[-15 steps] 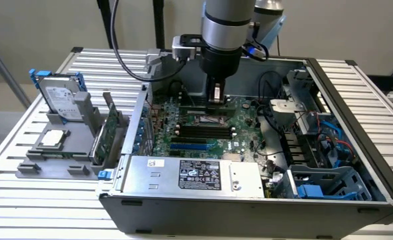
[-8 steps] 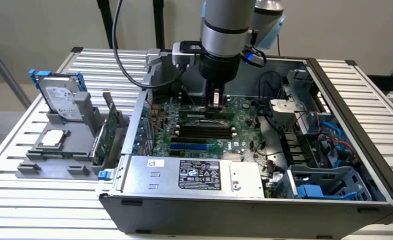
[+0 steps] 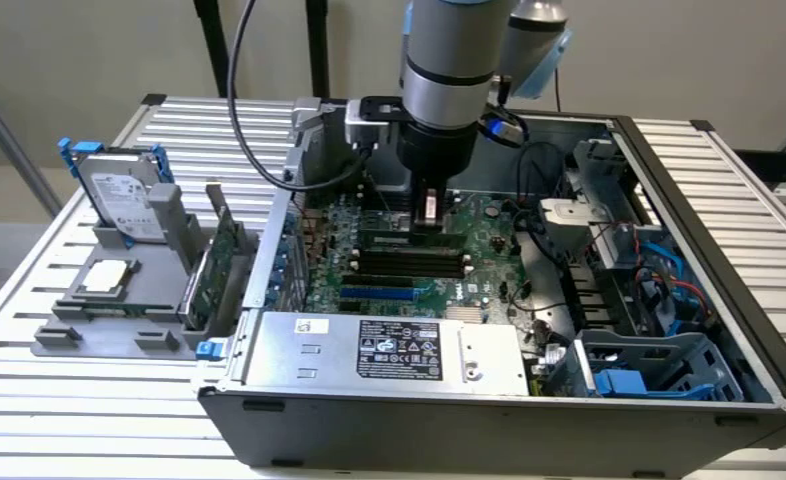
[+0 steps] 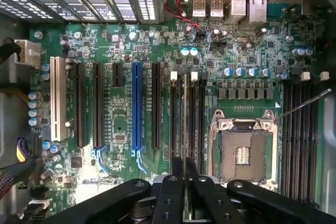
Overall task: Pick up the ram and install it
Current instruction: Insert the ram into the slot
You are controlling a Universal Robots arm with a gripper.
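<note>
In the wrist view the ram (image 4: 185, 124) appears edge-on as a thin pale strip running away from my gripper (image 4: 185, 187), which is shut on it. The strip lines up with a black memory slot between two white end clips (image 4: 173, 76) on the green motherboard (image 4: 115, 145). In the exterior view my gripper (image 3: 428, 228) hangs straight down inside the open computer case, low over the motherboard (image 3: 366, 215). It sits at the far end of the black memory slots (image 3: 407, 262). Whether the stick touches the slot I cannot tell.
An open processor socket (image 4: 242, 153) lies beside the slots. The power supply (image 3: 393, 350) and cables (image 3: 553, 250) crowd the case. On the exterior view's left, a grey holder (image 3: 113, 310) carries a hard drive (image 3: 116, 195), a processor chip (image 3: 106, 277) and an expansion card (image 3: 220, 265).
</note>
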